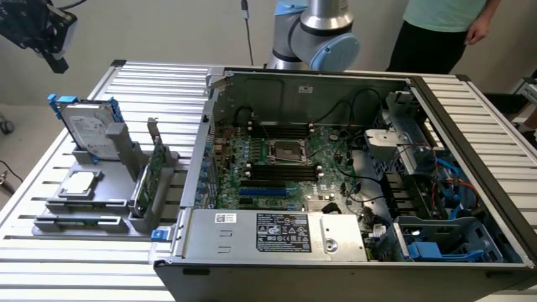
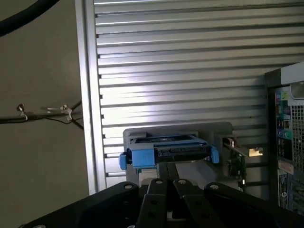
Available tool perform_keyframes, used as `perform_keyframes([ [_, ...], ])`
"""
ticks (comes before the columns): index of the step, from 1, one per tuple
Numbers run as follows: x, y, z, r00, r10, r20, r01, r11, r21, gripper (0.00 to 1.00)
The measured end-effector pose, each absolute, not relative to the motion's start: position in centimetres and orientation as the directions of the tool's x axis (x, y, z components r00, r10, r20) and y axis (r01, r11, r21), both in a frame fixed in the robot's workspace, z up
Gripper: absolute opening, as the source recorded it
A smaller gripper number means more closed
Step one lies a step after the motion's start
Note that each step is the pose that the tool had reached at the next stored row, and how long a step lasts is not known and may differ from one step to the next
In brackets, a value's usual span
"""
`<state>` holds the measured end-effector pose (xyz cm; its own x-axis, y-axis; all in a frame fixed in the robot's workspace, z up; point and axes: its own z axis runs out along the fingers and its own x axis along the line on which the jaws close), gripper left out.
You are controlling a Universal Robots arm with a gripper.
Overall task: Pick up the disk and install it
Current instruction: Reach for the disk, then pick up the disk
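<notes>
1. Furthest toward the exterior view's left, the gripper (image 1: 55,61) hung high over the table's (image 1: 50,251) far corner. Its fingers were pressed together on nothing, well apart from everything below.
2. Below it, the disk (image 1: 90,129) stood on edge in a grey rack (image 1: 84,207), label facing out and untouched. Propped upright like that, its blue frame pointed upward, probably so it could be taken from above. The wrist view looked down on that blue top edge past the closed fingers (image 2: 156,199).
3. On a lower step of the same rack, a square chip (image 1: 80,184) lay flat. A green card (image 1: 155,168) stood on edge beside it, nearer the computer.
4. In the middle, the computer case (image 1: 319,74) lay on its side with the cover off and the main board exposed — laid open, I'd say, so parts could go in from overhead.
5. At the case's near right corner sat a blue-walled bay (image 1: 444,242), which looked vacant — likely where the disk belonged.
6. Farthest right, a person (image 1: 436,31) stood beyond the table.
</notes>
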<state>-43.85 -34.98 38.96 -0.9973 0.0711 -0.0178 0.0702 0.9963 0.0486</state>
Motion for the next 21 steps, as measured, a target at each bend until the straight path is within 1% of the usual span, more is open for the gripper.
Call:
perform_keyframes([
  [16,-44.22,-34.95,38.96,-0.997,0.071,-0.018,0.070,0.996,0.049,0.11],
  [21,-44.22,-34.95,38.95,-0.999,0.033,-0.018,0.033,0.998,0.047,0.11],
])
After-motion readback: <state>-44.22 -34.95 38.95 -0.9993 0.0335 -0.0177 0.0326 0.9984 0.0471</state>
